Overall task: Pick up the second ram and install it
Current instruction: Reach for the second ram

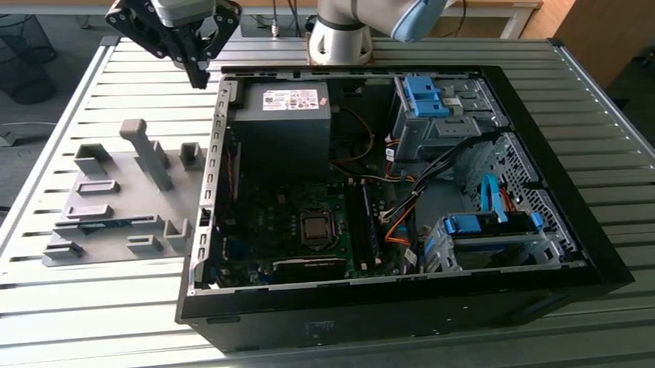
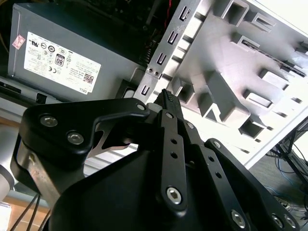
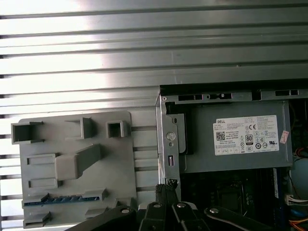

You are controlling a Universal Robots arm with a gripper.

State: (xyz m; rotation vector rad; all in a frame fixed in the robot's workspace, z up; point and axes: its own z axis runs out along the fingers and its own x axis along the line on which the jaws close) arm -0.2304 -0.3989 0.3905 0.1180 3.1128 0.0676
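The second ram (image 1: 109,222) is a thin dark-green strip standing on edge in a slot of the gray holder plate (image 1: 123,165), on the exterior view's left of the computer case. Both wrist views show the ram (image 3: 62,199) (image 2: 267,51) in that slot. My gripper (image 1: 196,75) hangs high over the far left corner of the case, well apart from the ram. Its black fingers meet at the tips, shut on nothing, as seen on the gripper (image 2: 168,97) (image 3: 166,186) in both wrist views.
The open black computer case (image 1: 210,192) lies flat on the slatted metal table (image 1: 113,307). Inside are a gray power supply (image 1: 281,126), the motherboard with its processor socket (image 1: 316,226), long memory slots (image 1: 364,222), orange cables (image 1: 399,222) and blue drive brackets (image 1: 425,96). The arm's base (image 1: 343,34) stands behind the case.
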